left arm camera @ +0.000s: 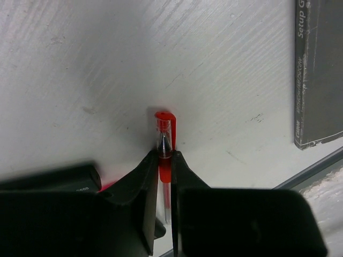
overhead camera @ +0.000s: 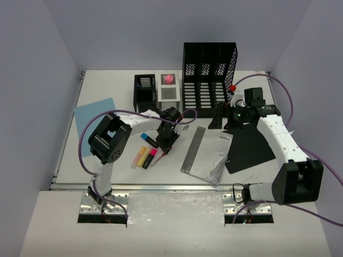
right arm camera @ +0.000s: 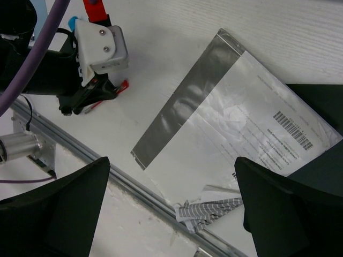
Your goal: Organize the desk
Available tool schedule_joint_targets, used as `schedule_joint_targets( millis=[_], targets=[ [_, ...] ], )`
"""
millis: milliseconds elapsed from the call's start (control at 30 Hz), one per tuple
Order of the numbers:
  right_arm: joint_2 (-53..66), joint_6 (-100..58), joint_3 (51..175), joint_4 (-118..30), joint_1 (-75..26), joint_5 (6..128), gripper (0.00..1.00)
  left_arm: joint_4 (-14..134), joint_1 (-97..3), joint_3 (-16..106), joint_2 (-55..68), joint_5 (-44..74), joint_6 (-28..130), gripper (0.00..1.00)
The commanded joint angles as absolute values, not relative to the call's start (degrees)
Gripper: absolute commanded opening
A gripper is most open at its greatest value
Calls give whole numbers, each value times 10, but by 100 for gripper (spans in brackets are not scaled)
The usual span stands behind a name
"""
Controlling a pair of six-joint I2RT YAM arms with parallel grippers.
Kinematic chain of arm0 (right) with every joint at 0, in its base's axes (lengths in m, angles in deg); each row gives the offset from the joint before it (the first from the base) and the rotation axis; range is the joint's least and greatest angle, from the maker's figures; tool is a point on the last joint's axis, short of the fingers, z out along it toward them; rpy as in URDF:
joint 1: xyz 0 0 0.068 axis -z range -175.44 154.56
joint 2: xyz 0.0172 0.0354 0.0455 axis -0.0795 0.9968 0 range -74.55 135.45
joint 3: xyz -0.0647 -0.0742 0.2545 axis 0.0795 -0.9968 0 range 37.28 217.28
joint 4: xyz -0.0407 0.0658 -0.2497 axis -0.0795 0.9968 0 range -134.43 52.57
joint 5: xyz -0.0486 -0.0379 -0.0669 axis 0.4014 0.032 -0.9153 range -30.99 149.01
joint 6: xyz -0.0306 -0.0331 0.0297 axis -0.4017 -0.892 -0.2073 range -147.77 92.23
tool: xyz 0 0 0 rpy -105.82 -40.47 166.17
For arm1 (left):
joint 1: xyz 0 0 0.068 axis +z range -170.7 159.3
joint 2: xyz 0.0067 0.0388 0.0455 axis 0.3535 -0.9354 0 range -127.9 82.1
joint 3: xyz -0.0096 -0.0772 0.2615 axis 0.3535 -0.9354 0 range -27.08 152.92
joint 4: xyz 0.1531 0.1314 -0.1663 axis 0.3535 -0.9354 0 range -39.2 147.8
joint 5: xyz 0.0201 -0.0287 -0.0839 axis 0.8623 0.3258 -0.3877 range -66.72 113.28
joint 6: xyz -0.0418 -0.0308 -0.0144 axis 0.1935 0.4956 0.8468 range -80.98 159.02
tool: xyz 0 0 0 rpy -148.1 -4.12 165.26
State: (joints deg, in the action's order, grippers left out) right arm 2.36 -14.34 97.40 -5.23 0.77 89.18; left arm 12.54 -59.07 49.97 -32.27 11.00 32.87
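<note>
The white desk [overhead camera: 107,88] holds scattered stationery. My left gripper [overhead camera: 168,140] is low over its middle, just right of the highlighters [overhead camera: 144,156]. In the left wrist view the left gripper [left arm camera: 165,156] is shut on a red pen [left arm camera: 165,126], whose capped end sticks out past the fingertips close to the desk surface. My right gripper [overhead camera: 231,114] hovers open and empty at the back right. In its wrist view the right gripper [right arm camera: 170,160] looks down on a grey-and-white booklet [right arm camera: 225,123].
A black file rack [overhead camera: 209,75], a black pen holder [overhead camera: 144,88] and a white holder with a pink ball [overhead camera: 169,85] stand at the back. A blue sheet [overhead camera: 94,115] lies left, a black sheet [overhead camera: 249,150] right. A metal rail [overhead camera: 161,187] runs along the near edge.
</note>
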Motion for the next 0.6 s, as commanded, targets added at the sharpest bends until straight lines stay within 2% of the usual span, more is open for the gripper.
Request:
schedule_joint_targets(
  millis=[0,267,367,467,567],
  targets=[
    [9,-148,992,-55,7,894,99,149,-603,490,-306,92,332,0],
    [6,-141,1005,-45,7,897,99,145,-597,573,-135,-6,324,0],
    [9,-140,1009,-45,7,897,99,214,-550,566,-62,-8,359,0],
    [12,-131,1010,-51,7,901,99,343,-451,524,4,-34,439,0],
    [19,-126,1010,-54,7,906,99,467,-414,492,56,71,420,0]
  ],
)
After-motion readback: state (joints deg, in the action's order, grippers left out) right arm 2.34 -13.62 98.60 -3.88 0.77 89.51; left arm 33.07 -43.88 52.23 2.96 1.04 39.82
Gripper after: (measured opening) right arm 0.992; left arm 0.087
